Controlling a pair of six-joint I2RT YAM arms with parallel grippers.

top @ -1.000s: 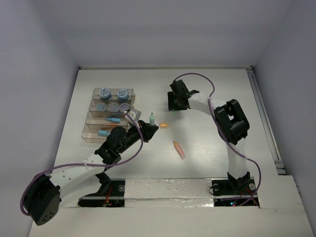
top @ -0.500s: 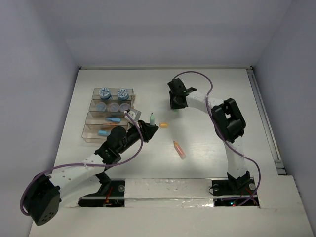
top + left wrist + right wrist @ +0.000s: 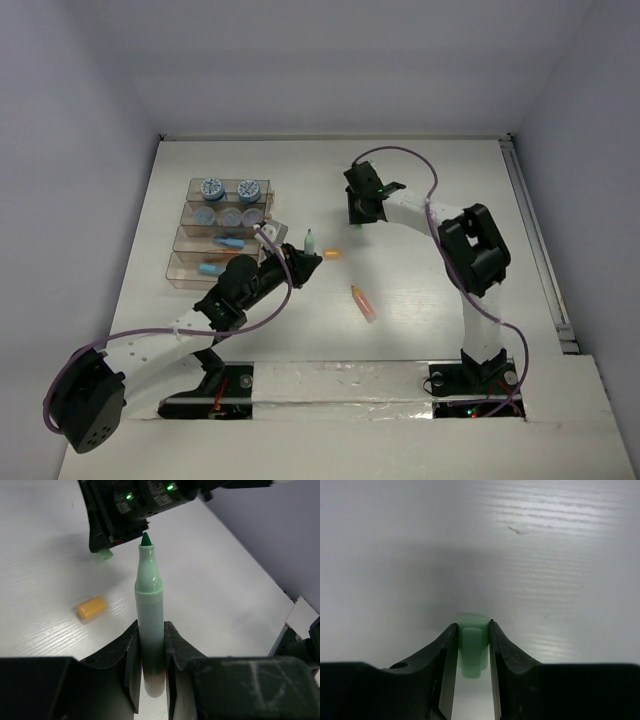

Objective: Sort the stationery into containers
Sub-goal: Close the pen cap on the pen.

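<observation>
Top view, with 12 o'clock at the far edge of the surface (image 3: 440,270). The containers (image 3: 190,282), a stepped block of four clear, brown-tinted trays, sit at 10 o'clock from the middle. Round blue-grey jars (image 3: 211,187) occupy the two trays toward 12 o'clock. Blue pens (image 3: 229,241) lie in the two trays toward 6 o'clock.

At the block's 4 o'clock corner, the left jaws are clamped on the lower barrel of a green marker (image 3: 150,610), held upright. The marker is uncapped: a pale mint body with a stepped collar and a dark green tip, and it stands just beside the trays without touching them.

A short orange cap (image 3: 91,607) lies loose on the surface at 3 o'clock from the marker. A pink-and-orange pen (image 3: 364,303) lies at 5 o'clock from it, well apart from the trays.

At 2 o'clock from the marker, the right jaws point down at the surface and are closed narrowly against both sides of a small green cap (image 3: 471,645). The cap is mint-coloured, blunt-ended and barrel-shaped. The right wrist view does not show whether it is off the surface. From the left wrist view, the right arm's black housing (image 3: 135,505) rises directly behind the marker tip and hides the surface beyond it.
</observation>
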